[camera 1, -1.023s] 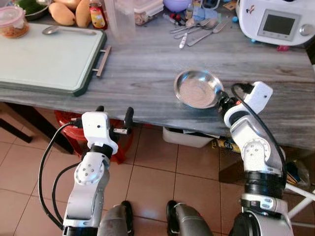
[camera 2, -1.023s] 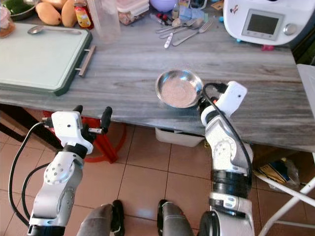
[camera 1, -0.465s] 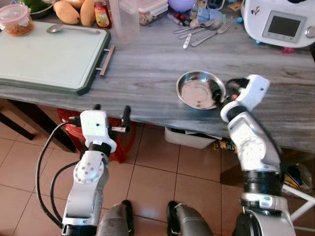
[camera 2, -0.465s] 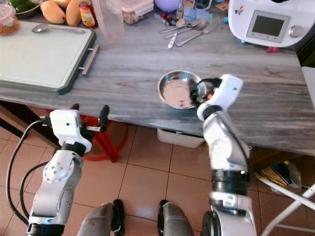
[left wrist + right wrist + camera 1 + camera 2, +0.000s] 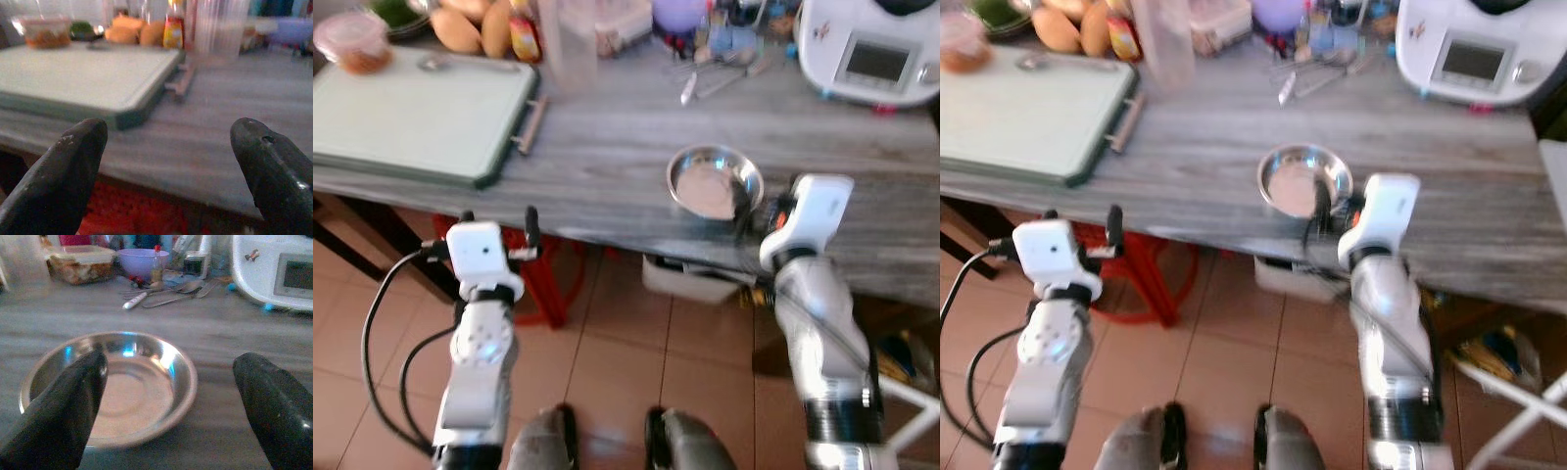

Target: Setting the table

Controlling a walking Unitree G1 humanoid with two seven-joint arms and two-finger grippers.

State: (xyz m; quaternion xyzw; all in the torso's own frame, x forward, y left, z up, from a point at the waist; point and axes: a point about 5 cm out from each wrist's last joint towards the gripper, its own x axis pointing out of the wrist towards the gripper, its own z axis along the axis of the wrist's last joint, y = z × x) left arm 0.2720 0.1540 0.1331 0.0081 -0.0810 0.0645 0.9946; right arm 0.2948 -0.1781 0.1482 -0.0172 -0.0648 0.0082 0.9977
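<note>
Fingers of my right claw point(image 5: 166, 406) stand wide apart at the near edge of the desk point(image 5: 607, 147), gripping nothing. One finger point(image 5: 58, 406) crosses in front of the near rim of the steel bowl point(image 5: 110, 387); the other finger point(image 5: 274, 406) sits clear of the bowl, out past its rim. The bowl rests upright on the desk just ahead of the claw, empty and shiny inside. My left claw point(image 5: 168, 171) hangs lower, just short of the desk edge, its fingers also spread with nothing between them. Ahead of it lies a pale green tray point(image 5: 83, 78) with a metal handle point(image 5: 182, 81) on its side. Farther beyond the right claw, loose cutlery point(image 5: 166, 289) lies on the desk, with a purple bowl point(image 5: 142, 259) and a lidded food container point(image 5: 80, 262) behind it. A white kitchen appliance point(image 5: 871, 49) with a small screen stands off to that claw's outer side. Past the tray I see mangoes point(image 5: 470, 24), a sauce bottle point(image 5: 172, 24) and a clear plastic pitcher point(image 5: 217, 29). Everything is slightly blurred.
</note>
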